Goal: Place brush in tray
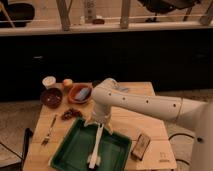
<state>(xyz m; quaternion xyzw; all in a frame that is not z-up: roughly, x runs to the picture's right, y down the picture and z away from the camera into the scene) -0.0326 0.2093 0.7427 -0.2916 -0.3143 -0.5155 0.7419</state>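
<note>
Item 1, gripper: I am holding it low over the far rim of the tray, wrist pointing straight down from the white arm. I cannot tell how it is set on the handle.

Item 2, brush: slim, white, lying lengthwise inside the tray, its handle end reaching up to the gripper and its wider head toward the near rim. It is running along the tray's middle, which I judge deliberate, so the whole length fits within the raised edges. Whether it is resting flat on the floor I cannot confirm.

Item 3, tray: green, shallow, rectangular, sitting skewed at the near-left part of the wooden table.

Item 4, fork: lying just beside the tray's left edge, outside it.

Item 5, orange-brown bowl: at the far-left of the table, holding something blue-grey, well apart from the tray.

Item 6, dark bowl, white cup and a small round fruit: grouped near that bowl.

Item 7, small dark packet: just beside the tray's right edge.

Judgement: I am reading the placement as nearly complete.
</note>
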